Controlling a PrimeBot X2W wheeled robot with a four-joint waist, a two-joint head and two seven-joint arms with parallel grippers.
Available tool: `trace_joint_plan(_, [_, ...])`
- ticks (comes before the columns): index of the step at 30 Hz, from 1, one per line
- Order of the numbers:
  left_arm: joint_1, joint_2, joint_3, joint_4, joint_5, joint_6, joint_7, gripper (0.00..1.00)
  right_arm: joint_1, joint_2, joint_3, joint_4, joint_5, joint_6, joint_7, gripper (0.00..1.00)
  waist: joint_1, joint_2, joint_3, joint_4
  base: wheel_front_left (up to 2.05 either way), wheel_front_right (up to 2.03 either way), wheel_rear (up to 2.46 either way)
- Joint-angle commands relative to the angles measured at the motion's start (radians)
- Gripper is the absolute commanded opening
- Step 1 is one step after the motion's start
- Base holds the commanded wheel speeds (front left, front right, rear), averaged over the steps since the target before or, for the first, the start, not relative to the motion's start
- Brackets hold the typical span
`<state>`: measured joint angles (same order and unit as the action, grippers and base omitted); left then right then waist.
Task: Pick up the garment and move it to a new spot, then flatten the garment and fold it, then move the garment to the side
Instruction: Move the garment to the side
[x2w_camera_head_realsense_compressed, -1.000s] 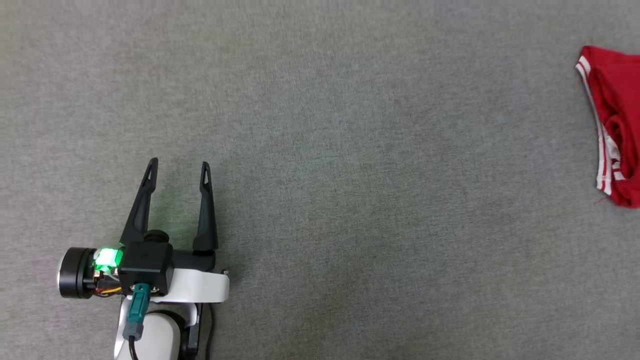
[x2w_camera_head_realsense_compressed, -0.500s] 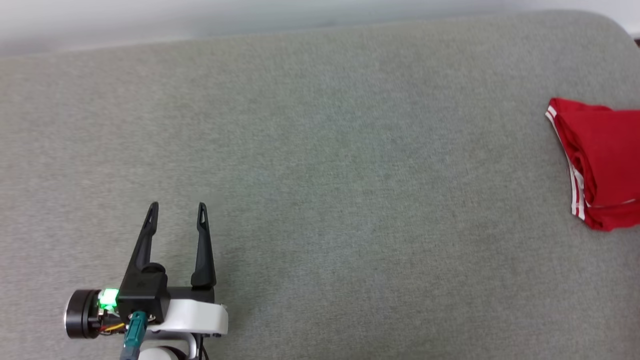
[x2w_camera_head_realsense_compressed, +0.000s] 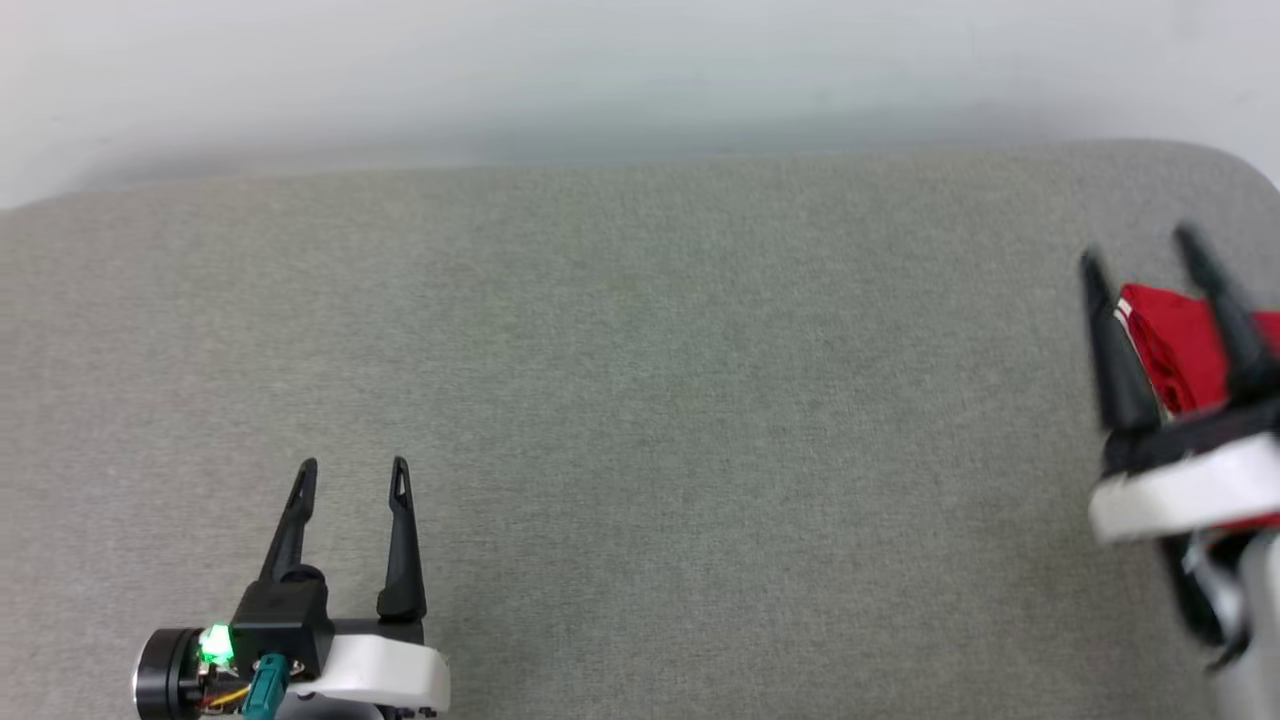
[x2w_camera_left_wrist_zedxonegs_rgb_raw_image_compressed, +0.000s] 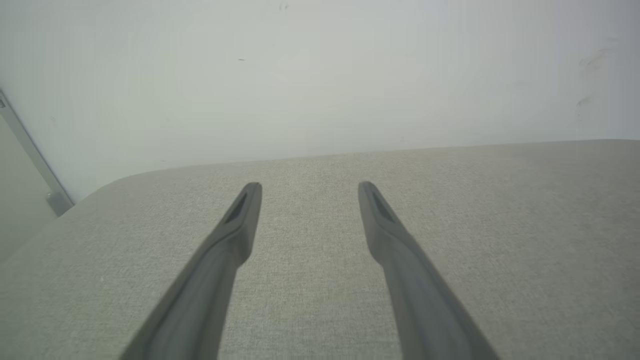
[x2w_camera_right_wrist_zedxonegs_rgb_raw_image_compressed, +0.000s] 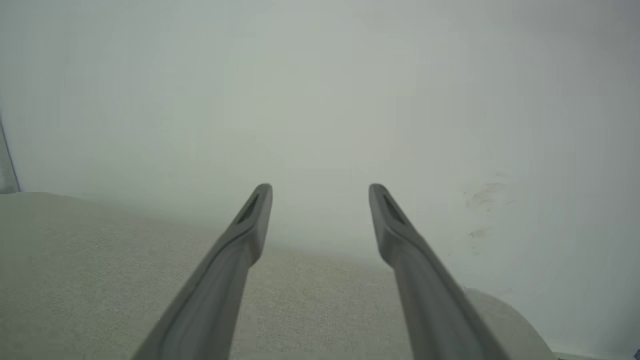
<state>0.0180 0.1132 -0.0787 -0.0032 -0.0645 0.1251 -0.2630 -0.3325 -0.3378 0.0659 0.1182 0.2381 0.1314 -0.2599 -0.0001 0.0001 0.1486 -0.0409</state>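
The garment (x2w_camera_head_realsense_compressed: 1172, 352), a red shirt with white striped trim, lies folded at the far right of the grey fabric surface (x2w_camera_head_realsense_compressed: 640, 420). My right gripper (x2w_camera_head_realsense_compressed: 1138, 244) hovers over it, open, and its fingers and wrist hide much of the cloth. My left gripper (x2w_camera_head_realsense_compressed: 353, 463) is open at the lower left, far from the garment, with nothing between its fingers. The left wrist view shows the left gripper (x2w_camera_left_wrist_zedxonegs_rgb_raw_image_compressed: 309, 186) open above bare fabric. In the right wrist view the right gripper (x2w_camera_right_wrist_zedxonegs_rgb_raw_image_compressed: 320, 187) is open, pointing at the wall.
A pale wall (x2w_camera_head_realsense_compressed: 640, 70) rises behind the surface's far edge. The surface has a rounded corner at the far right (x2w_camera_head_realsense_compressed: 1240, 165). A metal strip (x2w_camera_left_wrist_zedxonegs_rgb_raw_image_compressed: 30, 160) runs along the wall at the left in the left wrist view.
The head camera has tilted up, bringing the wall and the surface's far edge into sight. My right gripper has come into the head view above the garment. Left gripper stays open.
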Motion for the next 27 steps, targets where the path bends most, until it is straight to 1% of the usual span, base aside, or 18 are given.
trace_joint_plan(1, [0.017,-0.005,0.004,0.004,-0.001,-0.004,-0.002,1.00,0.052,0.024,-0.002,-0.017,-0.010,-0.001,-0.002,1.00,0.0001,-0.0001,-0.020,0.015,0.00,0.00,0.00])
trace_joint_plan(6, [0.024,-0.011,0.005,0.019,-0.006,-0.019,-0.002,1.00,0.196,0.110,-0.029,-0.051,-0.018,-0.002,-0.003,1.00,0.0001,-0.0001,-0.046,0.037,0.00,0.00,0.00])
trace_joint_plan(12, [0.044,-0.017,0.009,0.032,-0.016,-0.038,-0.002,1.00,0.323,0.175,-0.070,-0.092,-0.035,-0.001,-0.001,1.00,0.0001,-0.0001,-0.073,0.046,0.00,0.00,0.00])
trace_joint_plan(21, [0.083,-0.030,0.013,0.038,-0.027,-0.063,-0.002,1.00,0.433,0.224,-0.096,-0.156,-0.071,-0.001,0.017,1.00,0.0001,-0.0001,-0.118,0.047,0.00,0.00,0.00])
trace_joint_plan(27, [0.098,-0.034,0.020,0.051,-0.022,-0.077,-0.002,1.00,0.463,0.238,-0.094,-0.171,-0.088,-0.001,0.027,1.00,0.0001,-0.0001,-0.130,0.044,0.00,0.00,0.00])
